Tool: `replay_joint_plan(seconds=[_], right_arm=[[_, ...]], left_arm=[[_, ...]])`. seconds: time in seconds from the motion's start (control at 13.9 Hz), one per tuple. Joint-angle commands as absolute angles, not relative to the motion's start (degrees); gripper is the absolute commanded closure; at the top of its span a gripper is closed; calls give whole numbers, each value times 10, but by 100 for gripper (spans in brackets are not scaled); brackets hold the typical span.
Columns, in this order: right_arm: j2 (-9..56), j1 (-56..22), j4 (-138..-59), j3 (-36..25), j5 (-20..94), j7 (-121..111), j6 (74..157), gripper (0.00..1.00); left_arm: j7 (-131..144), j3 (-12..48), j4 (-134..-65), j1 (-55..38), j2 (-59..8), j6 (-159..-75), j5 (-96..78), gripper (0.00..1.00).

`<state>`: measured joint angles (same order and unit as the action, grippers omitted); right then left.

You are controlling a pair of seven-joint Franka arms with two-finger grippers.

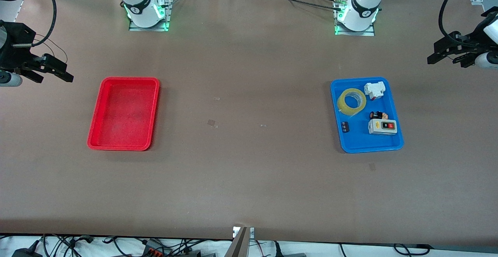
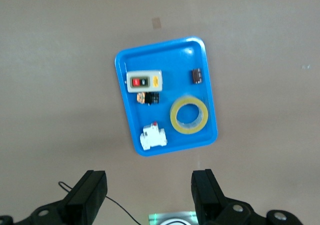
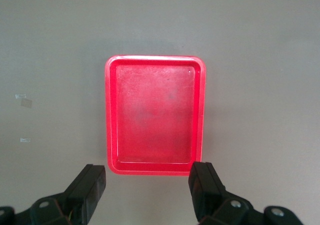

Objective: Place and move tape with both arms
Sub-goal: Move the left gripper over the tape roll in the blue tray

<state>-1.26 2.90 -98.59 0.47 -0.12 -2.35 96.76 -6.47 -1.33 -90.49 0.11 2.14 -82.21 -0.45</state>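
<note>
The tape (image 1: 344, 105), a translucent yellow roll, lies flat in the blue tray (image 1: 365, 144) toward the left arm's end of the table. The left wrist view looks down on the tape (image 2: 176, 119) and its tray (image 2: 175, 60). My left gripper (image 1: 447, 59) hangs open in the air over the table's end past the blue tray, with nothing between its fingers (image 2: 148, 180). My right gripper (image 1: 52, 76) hangs open and empty over the right arm's end of the table, past the red tray (image 1: 123, 113). In the right wrist view that gripper (image 3: 148, 171) sits at the bottom of the picture, below the red tray (image 3: 155, 115).
The blue tray also holds a grey switch box (image 1: 382, 126), a white breaker (image 1: 374, 90), a small black part (image 1: 345, 127) and a small black and orange part (image 1: 378, 115). The red tray holds nothing. Brown tabletop spreads between the two trays.
</note>
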Motion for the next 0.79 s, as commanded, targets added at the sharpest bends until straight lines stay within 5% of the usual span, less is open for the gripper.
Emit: replay_joint_plan(seconds=[0.0, 0.29, 0.72], right_arm=[[-28, 36, -983, 12, -2, -30, 955, 0], [-26, 35, -983, 12, -1, -29, 959, 0], [-27, 35, -977, 13, 3, -28, 954, 0]], left_arm=[[-66, -12, -940, 4, 46, -825, -11, 0], [-66, -12, -969, 4, 46, -838, -11, 0], [-69, 6, -1133, -1, 54, -958, -11, 0]])
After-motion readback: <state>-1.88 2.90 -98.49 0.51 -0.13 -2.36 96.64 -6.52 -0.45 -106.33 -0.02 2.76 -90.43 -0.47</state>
